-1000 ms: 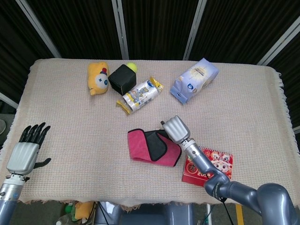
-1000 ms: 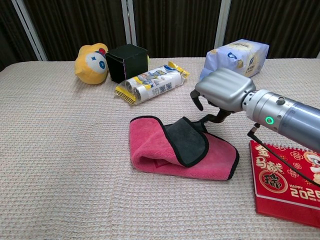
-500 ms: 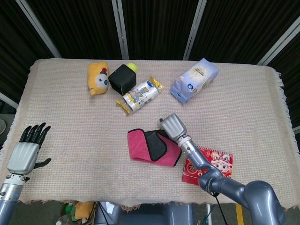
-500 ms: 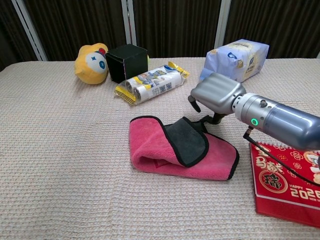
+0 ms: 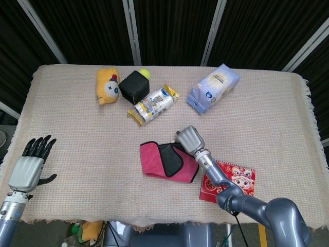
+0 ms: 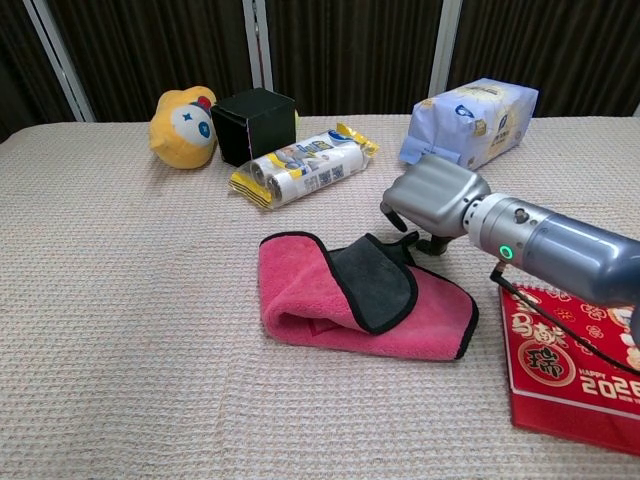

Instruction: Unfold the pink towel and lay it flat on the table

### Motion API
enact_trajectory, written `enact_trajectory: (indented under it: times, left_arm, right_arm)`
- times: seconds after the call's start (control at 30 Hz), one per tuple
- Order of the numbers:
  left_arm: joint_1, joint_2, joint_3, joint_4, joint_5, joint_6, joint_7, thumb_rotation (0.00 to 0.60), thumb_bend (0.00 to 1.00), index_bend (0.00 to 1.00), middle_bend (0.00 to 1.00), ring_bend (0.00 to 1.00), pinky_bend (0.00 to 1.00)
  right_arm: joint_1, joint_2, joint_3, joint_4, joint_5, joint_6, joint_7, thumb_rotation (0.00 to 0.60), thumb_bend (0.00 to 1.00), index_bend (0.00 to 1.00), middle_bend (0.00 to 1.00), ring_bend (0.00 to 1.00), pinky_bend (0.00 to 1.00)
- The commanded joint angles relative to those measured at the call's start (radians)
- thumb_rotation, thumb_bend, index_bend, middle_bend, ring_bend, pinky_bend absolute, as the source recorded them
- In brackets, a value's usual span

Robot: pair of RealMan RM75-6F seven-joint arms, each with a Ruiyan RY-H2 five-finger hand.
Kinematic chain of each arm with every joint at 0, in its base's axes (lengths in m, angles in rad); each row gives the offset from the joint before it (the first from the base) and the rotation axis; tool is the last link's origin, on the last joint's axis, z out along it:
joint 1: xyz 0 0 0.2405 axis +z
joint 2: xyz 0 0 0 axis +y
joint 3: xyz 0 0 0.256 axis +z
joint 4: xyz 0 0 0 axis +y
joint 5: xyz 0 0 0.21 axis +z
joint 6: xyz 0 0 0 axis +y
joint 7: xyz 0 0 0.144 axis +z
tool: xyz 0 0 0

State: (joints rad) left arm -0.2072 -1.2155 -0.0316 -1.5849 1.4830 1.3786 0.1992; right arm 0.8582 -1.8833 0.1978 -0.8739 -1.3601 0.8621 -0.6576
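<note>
**Right hand at the folded towel's far corner**

The folded pink microfibre towel with dark lining [image 6: 360, 295] lies just below the right hand [image 6: 432, 196], long axis left–right. Its curled fingertips [image 6: 393, 216] seem to hold nothing. The open left hand [image 5: 28, 167] is well apart.

From the head view we look steeply down on the whole table [image 5: 77, 128], dark curtains beyond its far edge and our own arms at the bottom. From the chest view we look obliquely down across the cloth, much closer. Both views share the pink towel [image 5: 154, 159] [image 6: 310, 290], the right hand [image 5: 189, 140] [image 6: 432, 195] and the far-side clutter; the left hand [image 5: 26, 170] probably lies outside the chest view.
</note>
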Motion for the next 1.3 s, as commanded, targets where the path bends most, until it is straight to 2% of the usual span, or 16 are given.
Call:
enact_trajectory:
  times: [0.03, 0.47, 0.83, 1.3]
  left_arm:
    - [0.000, 0.001, 0.001, -0.001, 0.002, 0.001, -0.001, 0.600, 0.00, 0.00, 0.00, 0.00, 0.00]
    - [0.002, 0.004, 0.001, -0.007, 0.008, 0.007, -0.006, 0.600, 0.00, 0.00, 0.00, 0.00, 0.00]
    - [0.000, 0.004, 0.001, -0.005, 0.004, 0.001, -0.010, 0.600, 0.00, 0.00, 0.00, 0.00, 0.00]
    - [-0.001, 0.002, 0.003, -0.002, 0.004, -0.004, -0.010, 0.600, 0.00, 0.00, 0.00, 0.00, 0.00]
  right_arm:
    - [0.000, 0.002, -0.005, -0.006, 0.007, 0.003, -0.019, 0.600, 0.37, 0.46, 0.99, 1.00, 0.98]
    - [-0.002, 0.011, -0.021, -0.057, 0.039, 0.005, -0.079, 0.600, 0.37, 0.48, 0.99, 1.00, 0.98]
    - [0.004, -0.010, -0.035, -0.044, 0.052, 0.001, -0.093, 0.600, 0.37, 0.49, 0.99, 1.00, 0.98]
    - [0.001, 0.003, -0.042, -0.070, 0.058, 0.023, -0.108, 0.600, 0.46, 0.56, 0.99, 1.00, 0.98]
